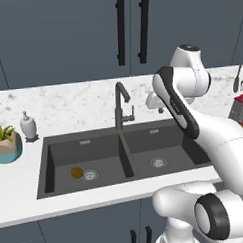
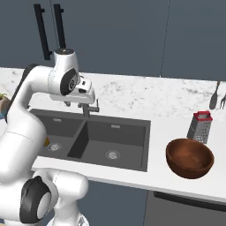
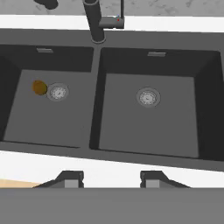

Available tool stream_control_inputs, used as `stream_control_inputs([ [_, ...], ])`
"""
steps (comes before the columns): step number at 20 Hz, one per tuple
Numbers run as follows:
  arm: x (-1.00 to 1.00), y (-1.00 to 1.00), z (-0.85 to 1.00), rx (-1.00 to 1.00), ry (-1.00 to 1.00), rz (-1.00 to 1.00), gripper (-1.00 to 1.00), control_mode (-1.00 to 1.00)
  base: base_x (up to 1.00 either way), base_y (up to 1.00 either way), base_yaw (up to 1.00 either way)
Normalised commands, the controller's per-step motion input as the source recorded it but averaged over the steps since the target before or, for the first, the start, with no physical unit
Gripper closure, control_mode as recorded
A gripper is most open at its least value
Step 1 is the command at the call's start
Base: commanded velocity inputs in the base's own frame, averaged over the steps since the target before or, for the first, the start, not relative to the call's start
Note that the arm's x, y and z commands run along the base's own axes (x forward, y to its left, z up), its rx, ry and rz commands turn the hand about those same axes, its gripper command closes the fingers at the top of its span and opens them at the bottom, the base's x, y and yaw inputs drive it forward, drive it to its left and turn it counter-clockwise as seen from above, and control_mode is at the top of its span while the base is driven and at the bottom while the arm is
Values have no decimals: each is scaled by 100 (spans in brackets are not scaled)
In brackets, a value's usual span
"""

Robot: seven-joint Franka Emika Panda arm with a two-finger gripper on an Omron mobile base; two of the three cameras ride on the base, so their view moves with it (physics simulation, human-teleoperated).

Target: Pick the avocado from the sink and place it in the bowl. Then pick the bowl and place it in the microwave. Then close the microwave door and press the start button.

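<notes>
We see the avocado [image 3: 40, 87] beside the left drain [image 3: 57, 92], half-hidden by the arm in the right base view; pincer [image 3: 112, 177] hangs high over the sink [image 3: 96, 57], tips apart, empty.

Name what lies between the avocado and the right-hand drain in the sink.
In the hand view, the avocado sits beside the left drain; then comes the divider wall, then bare basin floor up to the right drain.

White marble counter [image 2: 145, 99], bowl [image 2: 190, 158], grater [image 2: 199, 126], plant pot [image 1: 6, 144], soap btl [image 1: 27, 125]
</notes>
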Motion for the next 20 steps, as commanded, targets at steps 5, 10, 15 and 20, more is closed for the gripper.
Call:
stream_control_inputs([
  [5, -36, 25, 0, -2, -9, 3, -100, -100, 0, 0, 0],
  [10, -42, 93, -9, 0, 0, 13, -100, -100, 0, 0, 0],
  [15, -17, 100, -26, 0, 0, 9, -100, -100, 0, 0, 0],
  [20, 0, 82, -35, 0, 1, 10, -100, -100, 0, 0, 0],
])
